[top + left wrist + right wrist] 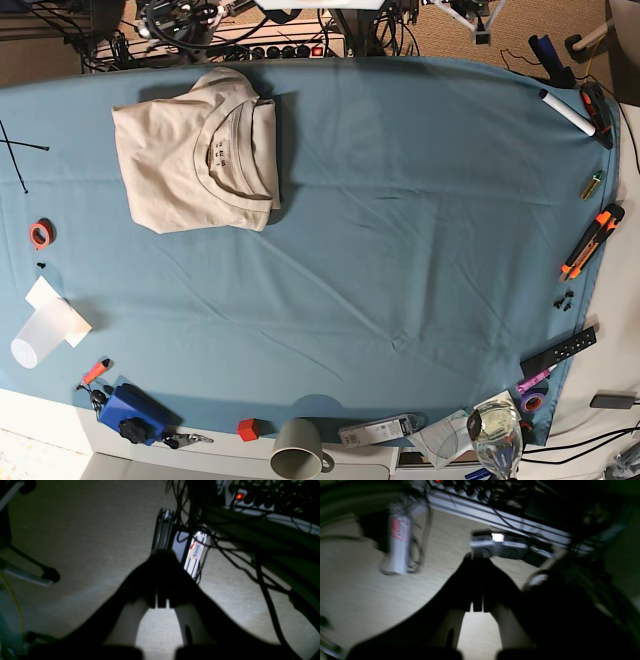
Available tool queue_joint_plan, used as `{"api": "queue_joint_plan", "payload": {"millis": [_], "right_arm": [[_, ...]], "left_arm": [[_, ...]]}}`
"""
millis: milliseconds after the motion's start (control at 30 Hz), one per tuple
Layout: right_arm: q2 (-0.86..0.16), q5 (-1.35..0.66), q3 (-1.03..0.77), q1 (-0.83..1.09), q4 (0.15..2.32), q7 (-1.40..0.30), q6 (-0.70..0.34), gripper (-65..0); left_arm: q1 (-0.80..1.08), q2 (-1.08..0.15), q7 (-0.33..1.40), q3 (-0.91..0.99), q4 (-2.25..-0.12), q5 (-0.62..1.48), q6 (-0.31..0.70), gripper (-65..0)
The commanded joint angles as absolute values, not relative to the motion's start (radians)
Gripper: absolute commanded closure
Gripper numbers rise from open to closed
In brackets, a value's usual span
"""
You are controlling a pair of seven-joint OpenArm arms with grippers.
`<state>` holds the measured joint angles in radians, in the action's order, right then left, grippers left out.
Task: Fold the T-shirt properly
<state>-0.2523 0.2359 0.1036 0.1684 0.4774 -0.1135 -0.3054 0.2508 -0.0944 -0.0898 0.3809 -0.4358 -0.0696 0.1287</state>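
The desk (400,250), draped in teal-blue cloth, fills the base view. On its far left part lies the T-shirt (190,160), beige and folded into a compact, roughly square packet, collar side up with the ribbed neck showing and a small printed label (213,152) inside the collar; the label's print is too small to read. Both tools appear at the top edge of the base view, beyond the desk, so the shirt lies apart from both; each wrist camera looks down at carpeted floor, not at the cloth or the shirt.

Smaller items ring the desk's edges: a translucent cup (42,335) on white paper at the left edge, a blue box (130,410) near the front left corner, a grey-green mug (297,450) at the front edge, an orange cutter (592,240) and a white marker (567,112) along the right side, a roll of red tape (41,234) at the left, and a small red cube (248,430) by the mug.

In the left wrist view, the left tool (161,597) hangs over the carpet, clenched, fingers pressed together and holding nothing. Beyond it stands a white device (196,552) with writing that is too blurred to make out, among black cables.

In the right wrist view, the right tool (477,602) is likewise clenched and empty over the carpet. A white unit with a red label (398,542) stands to the left, its text unreadable.
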Motion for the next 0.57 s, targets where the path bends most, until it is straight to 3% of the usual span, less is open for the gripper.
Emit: {"api": "queue_joint_plan", "payload": {"millis": [0, 200, 533], "right_arm": [[-0.266, 0.229, 0.132, 0.16, 0.484, -0.1, -0.295, 0.0], [-0.266, 0.217, 0.263, 0.152, 0.484, -0.089, -0.25, 0.0], [-0.299, 0.037, 0.281, 0.132, 0.484, -0.08, -0.228, 0.0]], "left_arm": [[0.26, -0.1, -0.097, 0.382, -0.448, -0.072, 0.132, 0.0], [0.266, -0.1, -0.098, 0.382, -0.479, -0.071, 0.132, 0.0], [0.266, -0.1, -0.098, 0.382, -0.49, -0.071, 0.132, 0.0]]}}
